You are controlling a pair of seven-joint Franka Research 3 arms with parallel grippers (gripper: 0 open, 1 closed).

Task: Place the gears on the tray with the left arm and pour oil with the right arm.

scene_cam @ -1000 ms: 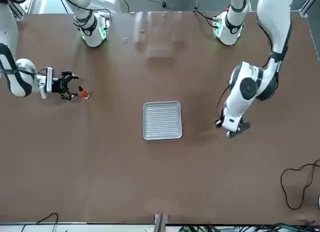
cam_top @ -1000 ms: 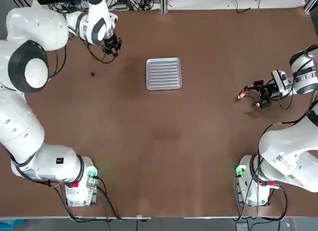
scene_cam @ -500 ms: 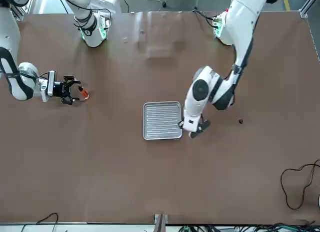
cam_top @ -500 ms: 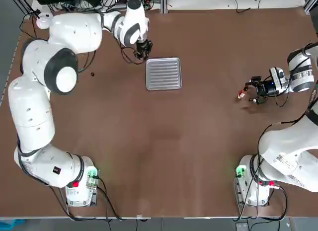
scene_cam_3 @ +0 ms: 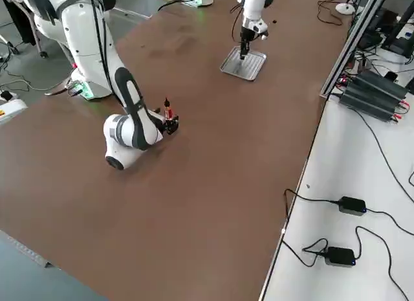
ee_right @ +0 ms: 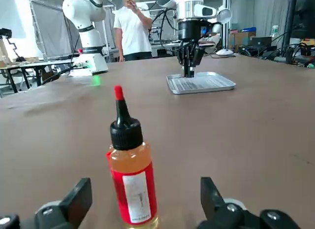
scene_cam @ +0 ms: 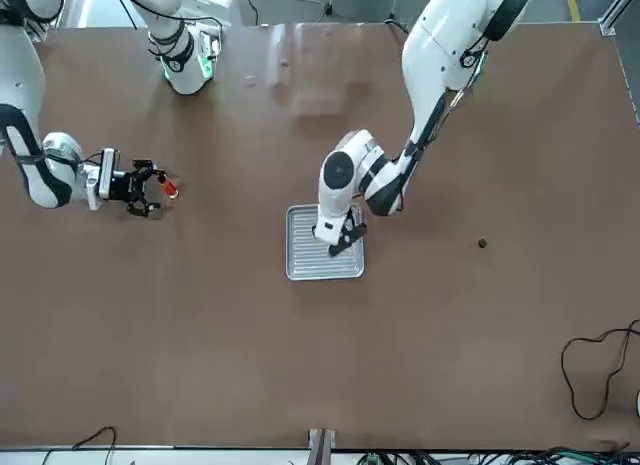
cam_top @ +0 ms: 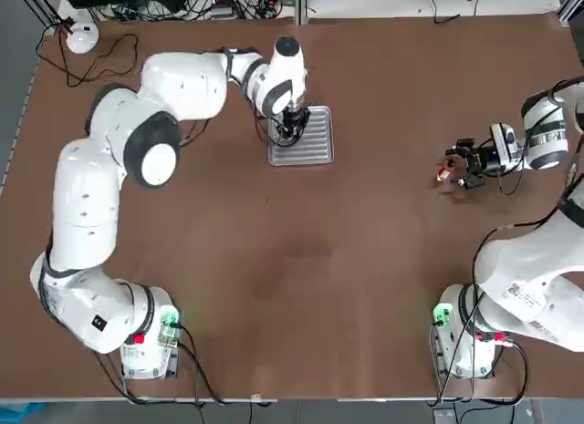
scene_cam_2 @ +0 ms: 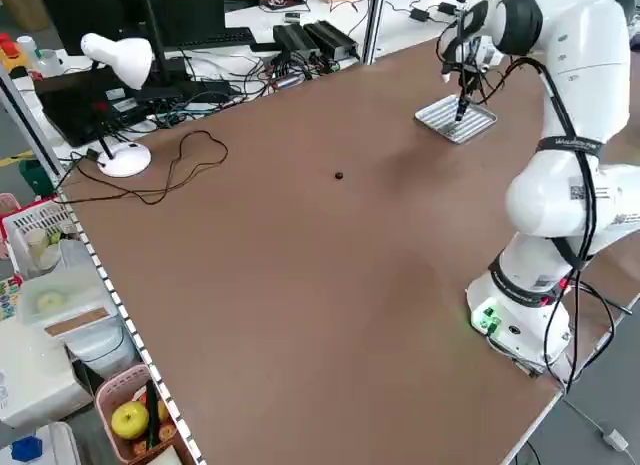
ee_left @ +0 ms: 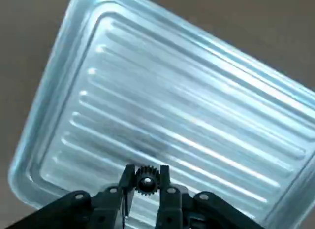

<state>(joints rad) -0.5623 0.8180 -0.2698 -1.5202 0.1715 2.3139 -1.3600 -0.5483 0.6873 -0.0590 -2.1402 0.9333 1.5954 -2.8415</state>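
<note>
Now we hold our left gripper (ee_left: pixel 146 185) over the tray (cam_top: pixel 315 147), which lies in the upper middle of the top view. Its fingers are clamped on one gear (ee_left: pixel 146 179), and the gripper points down, so we judge the gear can be let go straight onto the ribbed metal. In the wrist view the gear hangs above the tray near one edge; we cannot tell whether it touches the surface already. A second gear (scene_cam: pixel 481 243) lies on the bare counter (cam_top: pixel 301 278), well apart from the tray, at the right of the front view.

Our right gripper (ee_right: pixel 142 209) is moving slowly in at the right edge of the top view with its fingers wide apart, one on each side of the oil (ee_right: pixel 131 178). The bottle stands upright on the counter, not gripped yet. We think this is so that it can be taken without tipping.
</note>
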